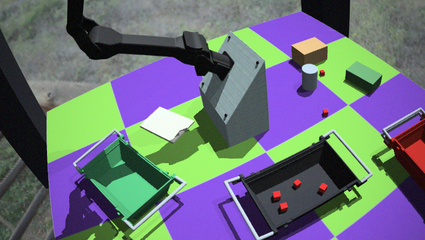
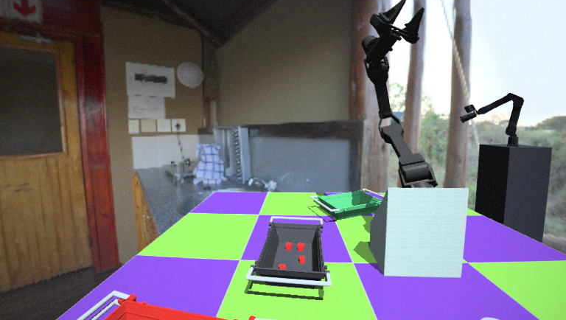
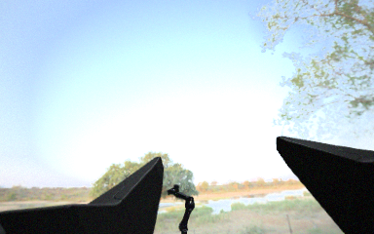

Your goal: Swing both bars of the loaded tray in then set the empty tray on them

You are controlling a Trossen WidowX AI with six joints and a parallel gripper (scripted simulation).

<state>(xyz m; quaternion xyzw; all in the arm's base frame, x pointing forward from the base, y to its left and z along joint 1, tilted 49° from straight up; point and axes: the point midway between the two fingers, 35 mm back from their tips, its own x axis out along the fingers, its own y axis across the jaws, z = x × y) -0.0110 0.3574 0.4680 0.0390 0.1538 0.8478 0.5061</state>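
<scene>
The black tray (image 1: 328, 158) (image 2: 287, 273) stands on the table with several small red blocks (image 1: 276, 195) (image 2: 301, 246) on its floor. One wire bar (image 1: 242, 210) (image 2: 296, 219) is swung out over one end, the other bar (image 1: 352, 152) (image 2: 287, 280) over the opposite end. A green tray (image 1: 140, 162) (image 2: 352, 203) is empty, its bars swung outward. A red tray (image 1: 410, 156) (image 2: 166, 312) is cut off by the frame edges; its full inside is hidden. My gripper (image 2: 413, 3) (image 3: 218, 153) is open and empty, high above the table, pointing up and away from the trays.
A grey wedge (image 1: 247, 112) (image 2: 425, 233) carries the arm's base. A white plate (image 1: 166, 123) lies near the green tray. A tan box (image 1: 308, 48), a grey cylinder (image 1: 309, 79), a green block (image 1: 363, 76) and two loose red cubes (image 1: 325, 112) (image 1: 322, 72) stand farther back.
</scene>
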